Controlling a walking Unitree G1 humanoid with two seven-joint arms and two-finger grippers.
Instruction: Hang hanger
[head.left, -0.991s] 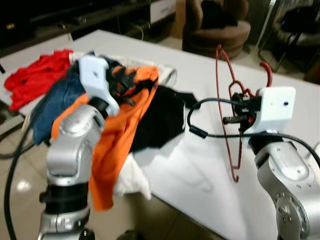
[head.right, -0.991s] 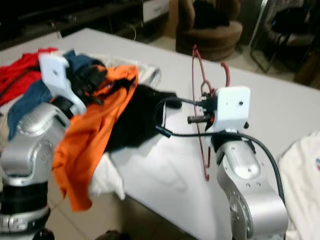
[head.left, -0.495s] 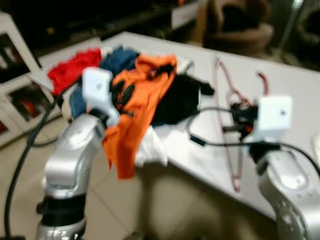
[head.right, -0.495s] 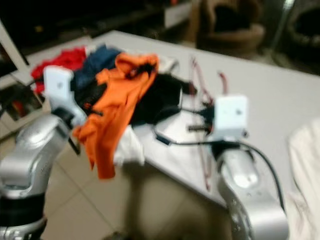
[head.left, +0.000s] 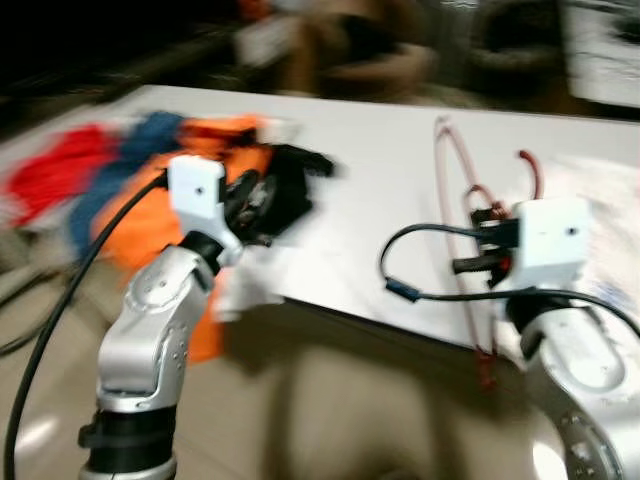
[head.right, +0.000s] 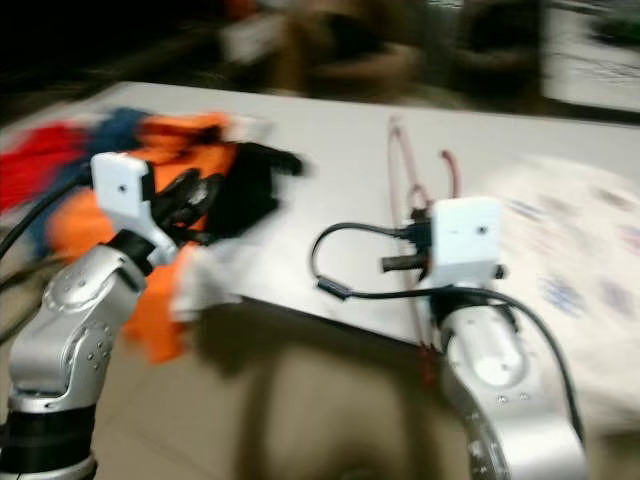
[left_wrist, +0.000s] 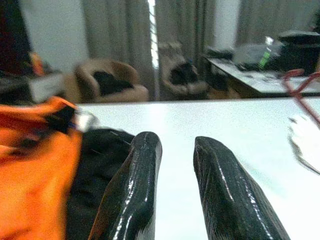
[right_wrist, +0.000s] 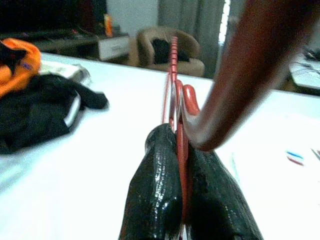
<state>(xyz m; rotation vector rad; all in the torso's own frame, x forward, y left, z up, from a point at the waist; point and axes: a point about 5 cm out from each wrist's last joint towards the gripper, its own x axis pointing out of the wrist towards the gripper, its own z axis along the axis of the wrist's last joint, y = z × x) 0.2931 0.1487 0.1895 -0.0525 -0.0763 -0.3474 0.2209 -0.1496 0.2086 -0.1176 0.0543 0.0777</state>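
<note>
right gripper (right_wrist: 182, 200), centre right of the head views: black fingers (right_wrist: 155, 195) clamped on the thin red wire hanger (head.left: 462, 215), which stands upright over the white table (head.left: 380, 190). left gripper (left_wrist: 175, 190), centre left: fingers parted, holding nothing, beside what looks like an orange garment (head.left: 150, 215) and a black cloth (head.left: 290, 190), both blurred.

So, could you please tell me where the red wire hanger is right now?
The red wire hanger is pinched in the right claw, held upright over the white table on the robot's right, well apart from the orange and black clothes pile.
</note>
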